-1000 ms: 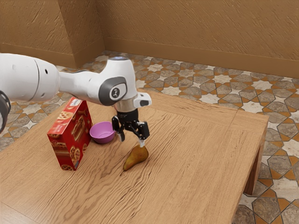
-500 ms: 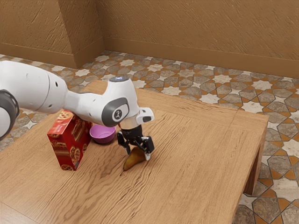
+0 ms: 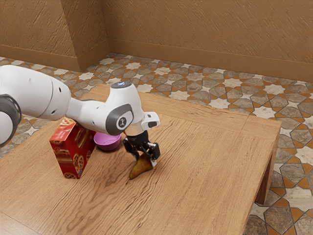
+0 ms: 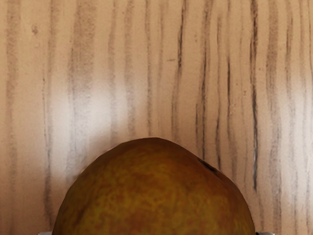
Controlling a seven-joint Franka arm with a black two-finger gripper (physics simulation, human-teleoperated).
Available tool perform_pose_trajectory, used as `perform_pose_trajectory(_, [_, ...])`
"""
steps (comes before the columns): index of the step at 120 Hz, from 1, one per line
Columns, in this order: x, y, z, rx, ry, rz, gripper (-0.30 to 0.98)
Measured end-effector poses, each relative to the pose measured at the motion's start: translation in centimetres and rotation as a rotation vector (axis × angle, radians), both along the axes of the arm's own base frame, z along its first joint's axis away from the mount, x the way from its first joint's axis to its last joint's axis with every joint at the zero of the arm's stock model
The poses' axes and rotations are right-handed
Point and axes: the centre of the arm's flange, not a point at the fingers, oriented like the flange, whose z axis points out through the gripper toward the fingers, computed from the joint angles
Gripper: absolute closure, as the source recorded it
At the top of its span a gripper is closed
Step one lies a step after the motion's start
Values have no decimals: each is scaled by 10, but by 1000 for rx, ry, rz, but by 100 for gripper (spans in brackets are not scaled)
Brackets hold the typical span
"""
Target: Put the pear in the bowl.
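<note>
My gripper point(image 3: 145, 162) is low over the table, shut on the wide end of the brown-yellow pear point(image 3: 140, 170), one finger against each side. The pear's narrow end points toward the exterior view's lower left. In the wrist view the rounded top of the pear point(image 4: 154, 191) is at the lower edge, with a sliver of fingertip touching it on either side. The purple bowl point(image 3: 107, 141) stands upright behind the gripper toward the exterior view's left, apart from the pear, and I see nothing inside it.
A red box with food pictures point(image 3: 73, 149) stands upright beside the bowl, toward the exterior view's left, partly under my arm. The wooden table point(image 3: 210, 171) ends in an edge toward the exterior view's right.
My hand has come down from above the pear toward the exterior view's right, with its fingers around the wide end. The fingers have since drawn together onto the pear.
</note>
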Motion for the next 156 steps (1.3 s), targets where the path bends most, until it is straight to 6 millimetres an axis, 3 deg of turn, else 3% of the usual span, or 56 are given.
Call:
perform_pose_trajectory(33, [0,2,-7,1,4,-5,24])
perform_pose_trajectory(57, [2,8,1,6,-7,3,31])
perform_pose_trajectory(73, [7,22,37,16,-42,23,37])
perform_pose_trajectory(82, [15,36,82,24,-93,43,39])
perform_pose_trajectory(91, [21,63,123,40,-131,81,34])
perform_pose_trajectory(102, [27,102,148,61,-145,130,34])
perform_pose_trajectory(115, [38,121,190,77,-171,139,40])
perform_pose_trajectory(129, [35,153,210,109,-150,168,50])
perform_pose_trajectory(146, [29,182,212,136,-110,190,70])
perform_pose_trajectory(156, [26,191,210,130,-90,192,57])
